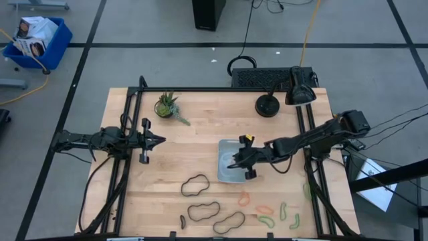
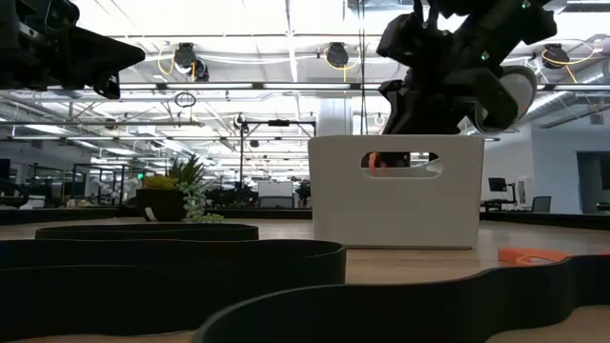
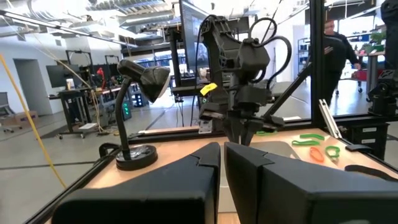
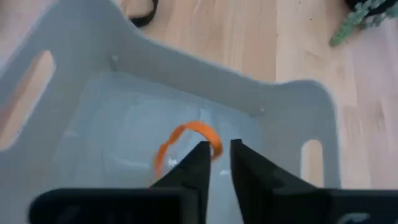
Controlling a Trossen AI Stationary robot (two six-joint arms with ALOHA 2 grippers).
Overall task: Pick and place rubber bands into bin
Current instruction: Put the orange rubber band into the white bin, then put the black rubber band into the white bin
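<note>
Nearest the low camera, dark rubber bands in wavy loops across the front of the table. More loops spread along the front edge in the high view: dark ones toward the left, orange and green ones toward the right. Bare wood between the two arms, plant and lamp toward the back edge. Right gripper poised over the bin, fingers slightly apart with a narrow gap, gripping nothing. Orange band in the air above the bin floor, just beyond the fingertips, curled, one end close to the gap. Left gripper parked over bare wood at the left, well apart from the bin, fingers pressed together, empty.
</note>
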